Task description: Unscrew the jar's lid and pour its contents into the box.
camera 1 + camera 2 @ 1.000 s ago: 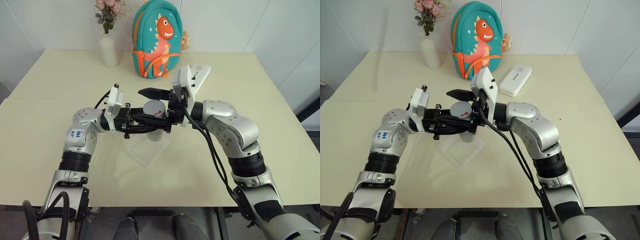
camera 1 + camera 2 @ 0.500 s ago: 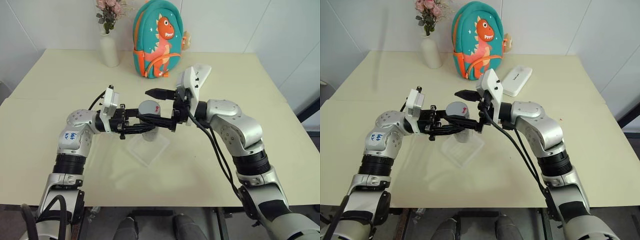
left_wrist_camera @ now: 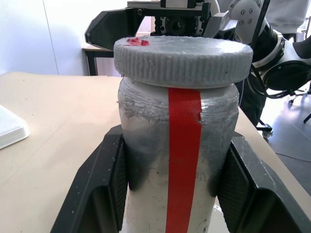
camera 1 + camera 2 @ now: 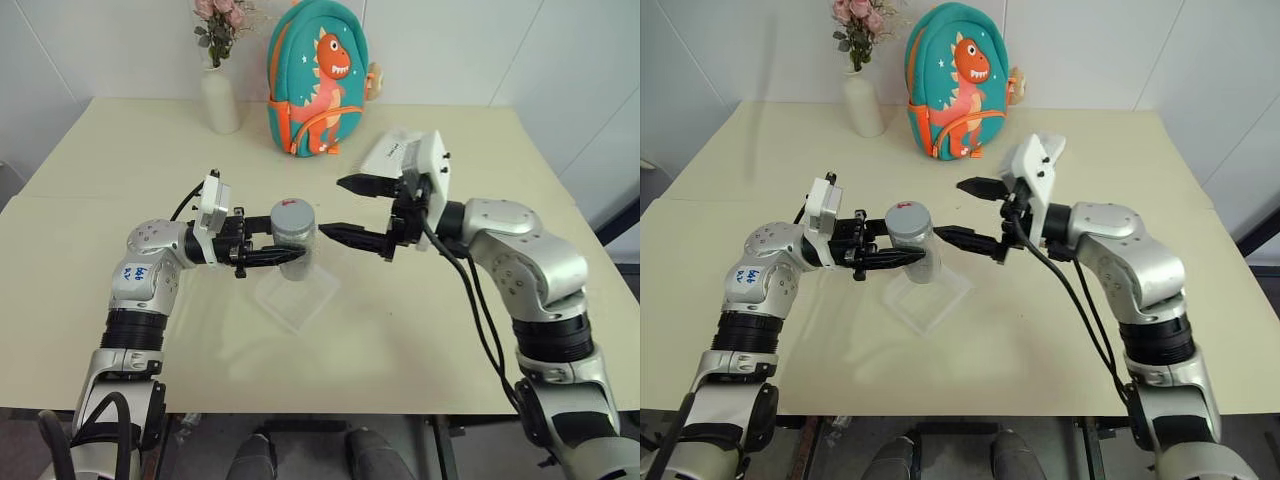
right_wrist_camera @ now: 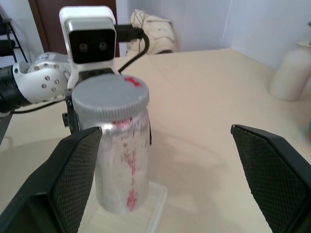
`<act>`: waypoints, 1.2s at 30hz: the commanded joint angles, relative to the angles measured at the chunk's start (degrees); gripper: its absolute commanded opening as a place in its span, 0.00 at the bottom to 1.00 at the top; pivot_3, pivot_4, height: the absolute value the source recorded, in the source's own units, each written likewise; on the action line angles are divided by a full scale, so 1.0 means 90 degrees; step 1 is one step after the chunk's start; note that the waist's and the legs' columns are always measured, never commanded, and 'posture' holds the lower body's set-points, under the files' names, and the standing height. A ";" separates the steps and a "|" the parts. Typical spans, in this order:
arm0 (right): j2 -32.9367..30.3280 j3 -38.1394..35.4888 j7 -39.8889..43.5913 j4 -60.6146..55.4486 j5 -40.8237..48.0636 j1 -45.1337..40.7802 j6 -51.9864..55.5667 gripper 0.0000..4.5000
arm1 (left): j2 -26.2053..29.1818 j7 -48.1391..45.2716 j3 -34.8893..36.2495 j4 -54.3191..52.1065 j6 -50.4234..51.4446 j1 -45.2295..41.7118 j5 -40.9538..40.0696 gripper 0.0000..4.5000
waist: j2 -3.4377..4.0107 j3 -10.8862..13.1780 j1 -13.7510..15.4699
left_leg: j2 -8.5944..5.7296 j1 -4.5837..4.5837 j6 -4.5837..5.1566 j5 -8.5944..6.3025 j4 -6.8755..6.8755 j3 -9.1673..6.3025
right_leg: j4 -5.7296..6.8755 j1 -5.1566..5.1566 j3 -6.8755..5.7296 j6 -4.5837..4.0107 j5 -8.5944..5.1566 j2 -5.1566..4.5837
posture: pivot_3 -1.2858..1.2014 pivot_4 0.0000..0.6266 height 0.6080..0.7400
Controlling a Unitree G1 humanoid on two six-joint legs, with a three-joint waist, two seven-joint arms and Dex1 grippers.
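A pale cream bench (image 4: 120, 150) stands against plain white walls (image 4: 120, 50). At its far edge sit a white vase (image 4: 218, 100) of pink flowers and a teal dinosaur backpack (image 4: 312, 80). Light falls evenly, with soft shadows.

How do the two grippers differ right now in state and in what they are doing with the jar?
The left gripper is shut on the jar, clamping its body below the lid; the right gripper is open, holds nothing, and is apart from the jar. The left gripper points toward the robot's right, the right gripper toward its left. Both are level above the table.
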 commanded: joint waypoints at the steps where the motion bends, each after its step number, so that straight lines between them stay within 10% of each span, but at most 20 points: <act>1: -0.0391 -0.0257 0.0243 -0.0655 0.0431 0.0208 0.0292 0.99 | 0.0051 -0.0047 0.0062 -0.0127 -0.0007 -0.0054 -0.0102 0.49 | 0.0000 0.0000 0.0005 | 0.0000 0.0000 0.0000 0.0000 -0.0002 0.0000 | 0.0000 0.0000 0.0000 0.0000 0.0000 0.0000 | 0.52 0.24 1.00; 36: 0.1530 0.0740 -0.0300 0.0754 -0.0407 -0.0745 -0.0874 0.99 | -0.0263 -0.0213 -0.0204 0.0010 0.0045 -0.0459 -0.0075 0.49 | 0.0001 0.0001 -0.0023 | 0.0000 0.0000 0.0001 0.0002 -0.0002 -0.0001 | 0.0004 -0.0001 -0.0003 0.0000 0.0000 0.0000 | 0.52 0.24 1.00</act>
